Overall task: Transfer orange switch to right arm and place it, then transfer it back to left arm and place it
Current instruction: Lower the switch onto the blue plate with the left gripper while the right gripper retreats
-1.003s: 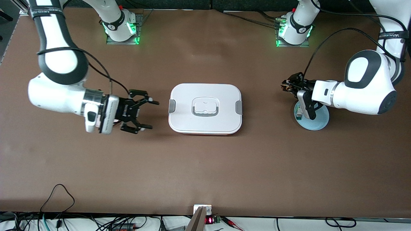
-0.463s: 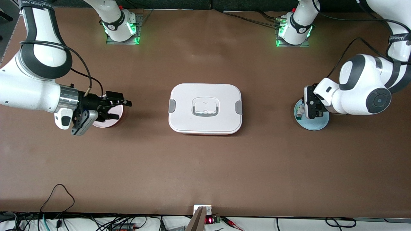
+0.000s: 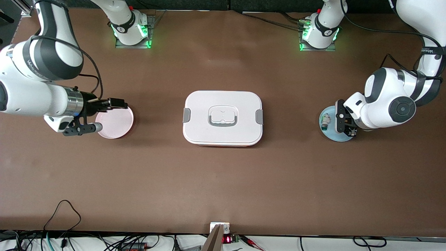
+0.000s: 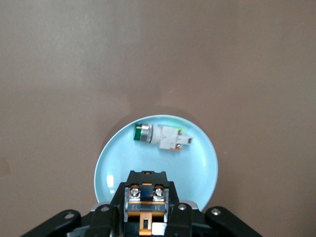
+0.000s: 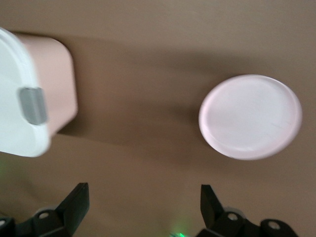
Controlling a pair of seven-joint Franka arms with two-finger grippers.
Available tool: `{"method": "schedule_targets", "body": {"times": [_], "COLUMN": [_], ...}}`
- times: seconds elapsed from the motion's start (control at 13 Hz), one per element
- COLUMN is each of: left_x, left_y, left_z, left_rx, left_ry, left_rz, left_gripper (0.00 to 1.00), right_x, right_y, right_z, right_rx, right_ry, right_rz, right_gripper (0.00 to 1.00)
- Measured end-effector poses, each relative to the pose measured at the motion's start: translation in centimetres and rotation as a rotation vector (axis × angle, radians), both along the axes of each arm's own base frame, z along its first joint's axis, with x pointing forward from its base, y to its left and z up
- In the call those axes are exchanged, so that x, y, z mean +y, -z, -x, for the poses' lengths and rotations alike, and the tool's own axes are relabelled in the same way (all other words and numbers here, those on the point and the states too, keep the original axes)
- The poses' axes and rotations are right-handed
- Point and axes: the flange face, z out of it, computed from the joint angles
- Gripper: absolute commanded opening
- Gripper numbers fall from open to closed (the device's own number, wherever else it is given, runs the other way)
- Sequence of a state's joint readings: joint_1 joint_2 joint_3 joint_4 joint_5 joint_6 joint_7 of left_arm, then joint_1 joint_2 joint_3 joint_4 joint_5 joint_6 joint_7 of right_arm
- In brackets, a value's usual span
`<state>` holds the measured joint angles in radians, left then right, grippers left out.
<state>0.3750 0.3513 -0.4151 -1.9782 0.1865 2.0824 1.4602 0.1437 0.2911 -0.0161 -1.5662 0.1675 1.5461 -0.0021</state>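
Both arms have swung outward from the box (image 3: 222, 118). Left gripper (image 4: 146, 210), clamped on the switch (image 4: 146, 197), hangs over the blue plate (image 3: 327, 134). Right gripper (image 3: 101, 115), fingers apart, is beside the pink plate (image 3: 116, 123).

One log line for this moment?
left pincer: shut on orange switch, over blue plate | right pincer: open, near pink plate | box: between

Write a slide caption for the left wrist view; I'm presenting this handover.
Left pincer shut on the orange switch above the blue plate, beside a white-and-green component.
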Motion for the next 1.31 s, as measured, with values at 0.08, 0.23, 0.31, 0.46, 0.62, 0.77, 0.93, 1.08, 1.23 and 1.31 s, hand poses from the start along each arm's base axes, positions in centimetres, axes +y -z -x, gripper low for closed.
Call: {"method": "schedule_targets", "body": {"times": [0.08, 0.23, 0.31, 0.46, 0.62, 0.77, 0.93, 1.08, 1.23, 1.31], "left_x": [0.7, 2.0, 2.6, 3.2, 3.3, 4.0, 4.8, 5.3, 5.5, 5.5], "left_y": [1.2, 3.5, 4.5, 6.4, 7.7, 8.3, 9.3, 10.2, 10.7, 10.9], "left_z": [0.6, 2.1, 2.8, 4.1, 5.1, 5.3, 5.6, 5.8, 5.9, 5.9], "left_rx": [-0.023, -0.067, -0.089, -0.136, -0.141, -0.159, -0.175, -0.178, -0.179, -0.178], "left_ry": [-0.003, -0.011, -0.017, -0.028, -0.035, -0.050, -0.070, -0.083, -0.092, -0.096], "left_rz": [0.003, 0.014, 0.022, 0.040, 0.050, 0.058, 0.067, 0.074, 0.079, 0.079], "left_gripper": [0.00, 0.00, 0.00, 0.00, 0.00, 0.00, 0.00, 0.00, 0.01, 0.10], "right_x": [-0.1, -0.4, -0.9, -3.5, -7.0, -9.8, -12.0, -13.1, -13.1, -13.1], "right_y": [-1.4, -5.3, -7.1, -10.0, -11.4, -11.7, -11.5, -10.8, -10.3, -10.2], "right_z": [0.2, 0.4, 0.5, 0.3, -0.1, -0.3, 0.1, 0.5, 1.0, 1.4], "right_rx": [0.009, -0.036, -0.067, -0.135, -0.183, -0.189, -0.160, -0.127, -0.117, -0.129], "right_ry": [-0.030, -0.056, -0.051, 0.004, 0.071, 0.121, 0.157, 0.173, 0.173, 0.172], "right_rz": [0.066, 0.143, 0.166, 0.190, 0.199, 0.211, 0.222, 0.227, 0.227, 0.224], "right_gripper": [1.00, 1.00, 1.00, 1.00, 1.00, 1.00, 1.00, 1.00, 1.00, 1.00]}}
